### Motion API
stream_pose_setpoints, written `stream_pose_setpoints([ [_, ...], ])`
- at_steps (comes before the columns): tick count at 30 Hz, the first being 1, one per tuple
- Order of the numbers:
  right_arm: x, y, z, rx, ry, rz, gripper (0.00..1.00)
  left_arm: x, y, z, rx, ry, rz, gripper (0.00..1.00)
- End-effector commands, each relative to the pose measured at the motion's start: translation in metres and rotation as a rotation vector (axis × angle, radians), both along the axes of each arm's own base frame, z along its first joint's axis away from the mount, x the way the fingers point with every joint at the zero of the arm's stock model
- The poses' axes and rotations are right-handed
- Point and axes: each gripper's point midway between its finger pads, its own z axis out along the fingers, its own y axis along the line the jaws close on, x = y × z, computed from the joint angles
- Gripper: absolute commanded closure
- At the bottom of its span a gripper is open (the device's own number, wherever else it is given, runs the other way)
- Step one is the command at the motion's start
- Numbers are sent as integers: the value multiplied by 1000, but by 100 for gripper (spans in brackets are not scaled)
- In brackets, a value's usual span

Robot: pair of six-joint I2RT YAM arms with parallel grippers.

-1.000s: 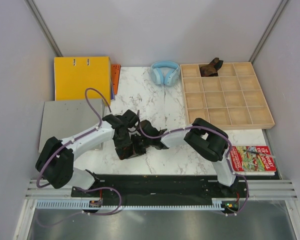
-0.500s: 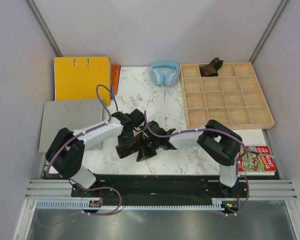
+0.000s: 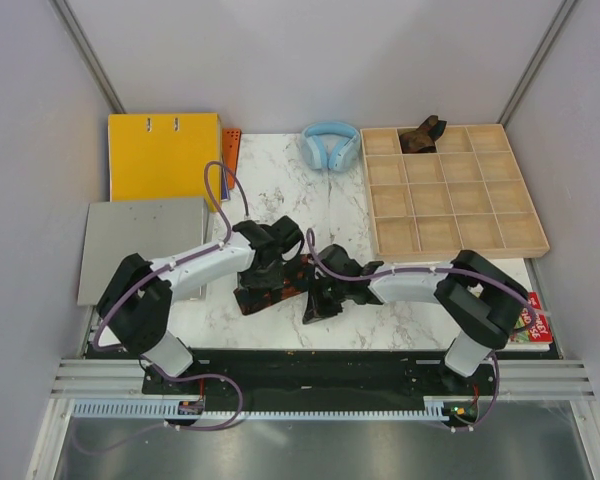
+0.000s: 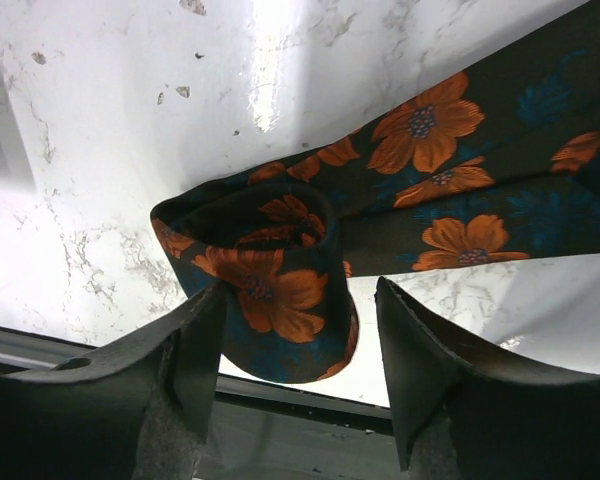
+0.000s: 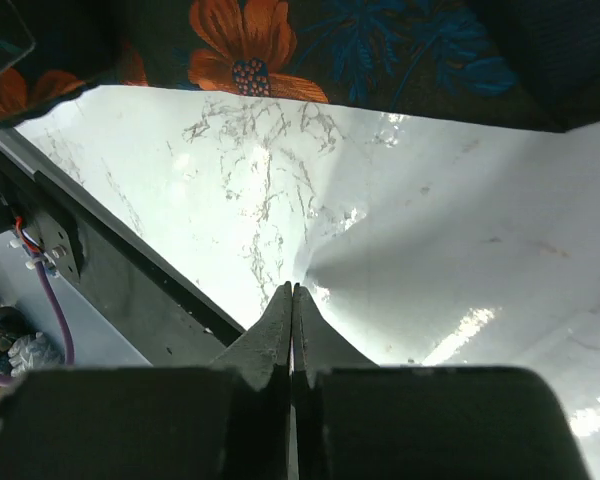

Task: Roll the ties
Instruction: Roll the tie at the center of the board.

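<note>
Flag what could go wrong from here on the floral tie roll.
1. The left gripper stands open around the rolled end of the floral tie, so the loose coil may unwind.
2. The roll sits not far from the near edge of the table; a nudge could push it off.
3. The right gripper is shut on nothing, leaving the rest of the tie unpinned.

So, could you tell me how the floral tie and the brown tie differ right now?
The floral tie is black with orange flowers; the brown tie looks plain. The floral tie lies on the table, only one end rolled, tail trailing; the brown tie sits bundled in a tray cell. Both are dark fabric.
</note>
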Motion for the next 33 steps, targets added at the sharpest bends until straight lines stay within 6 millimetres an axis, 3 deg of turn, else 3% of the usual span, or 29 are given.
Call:
stream_pose_setpoints([
  [1, 12, -5, 21, 15, -77, -16, 98, 12, -13, 32, -77, -95, 5, 31],
  [6, 21, 5, 51, 58, -123, -16, 98, 9, -13, 60, -163, -165, 29, 21],
  [11, 29, 22, 80, 122, -145, -2, 98, 1, 5, 95, -266, -288, 71, 18],
  [12, 35, 30, 92, 143, -162, -3, 97, -1, 9, 98, -278, -303, 82, 17],
  [14, 37, 36, 95, 137, -157, 9, 97, -5, 26, 93, -284, -318, 121, 15],
  [15, 43, 45, 109, 159, -181, 14, 97, -7, 32, 100, -318, -353, 131, 15],
  [17, 47, 53, 111, 157, -177, 21, 97, -12, 47, 92, -323, -364, 157, 14],
  [18, 51, 64, 125, 185, -193, 28, 96, -13, 51, 99, -361, -402, 162, 13],
  [19, 53, 68, 119, 172, -177, 32, 97, -15, 59, 90, -352, -397, 179, 12],
  [21, 56, 84, 130, 198, -186, 48, 97, -16, 61, 88, -389, -407, 178, 12],
  [27, 52, 119, 111, 211, -121, 89, 99, -21, 69, 77, -394, -393, 194, 12],
  [33, 54, 125, 86, 188, -102, 103, 100, -22, 69, 73, -403, -390, 204, 13],
])
